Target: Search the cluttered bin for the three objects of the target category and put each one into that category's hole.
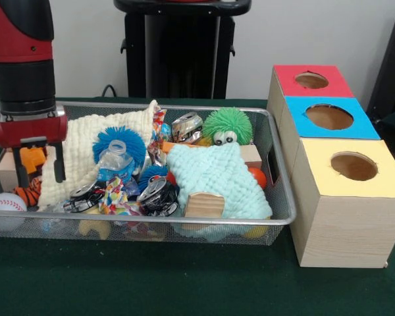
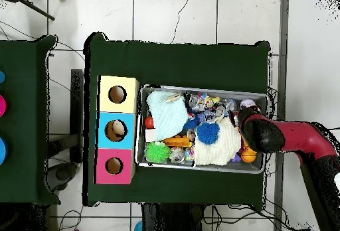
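Over the bin's end, the end effector hangs released above the cream cloth, seemingly placed to dig through clutter.

A wire bin holds a jumble of toys, cloths and crushed cans. Just beside it stand 3 boxes with round holes: red, blue, yellow.

Your arm comes straight down at the left of the front view, its red and black wrist held vertical. The gripper points downward, its two dark fingers spread apart with nothing between them. From overhead, you see the arm reaching in from the right, its black end foremost.
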